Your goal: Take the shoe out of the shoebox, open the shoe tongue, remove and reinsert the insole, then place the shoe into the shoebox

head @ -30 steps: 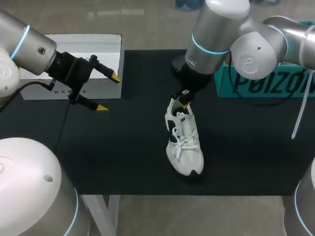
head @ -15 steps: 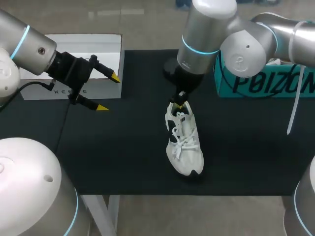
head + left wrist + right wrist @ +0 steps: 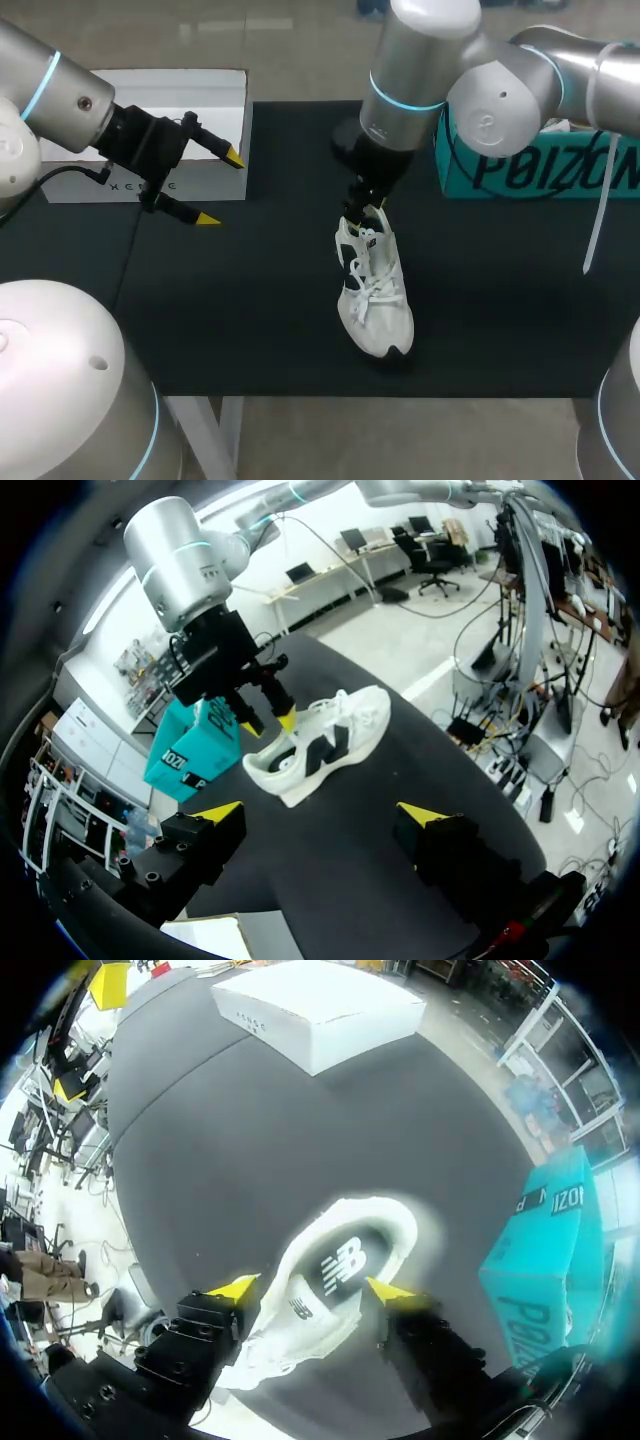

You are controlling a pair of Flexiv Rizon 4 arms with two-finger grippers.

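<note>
Black-covered desk (image 3: pixel 250 330) with the white lace-up sneaker with black side panels (image 3: pixel 372 290) lying near its middle, sole down and toe toward the near edge, outside any box, so that its mouth faces upward for work on tongue and insole; right pincer (image 3: pixel 312 1290) poised over the heel end, its yellow-tipped fingers set wide to either side of the shoe's mouth, the printed insole (image 3: pixel 343 1260) visible between them; no grip on the shoe is evident, and the stance suggests an approach to the collar or tongue; left pincer (image 3: pixel 221 189) hangs wide and empty, well apart from the shoe, beside the closed white cardboard box (image 3: pixel 150 95), probably parked clear of the working arm; teal printed cardboard box (image 3: pixel 560 170) stands at the far right, probably the shoebox, within the right arm's reach for the return.
</note>
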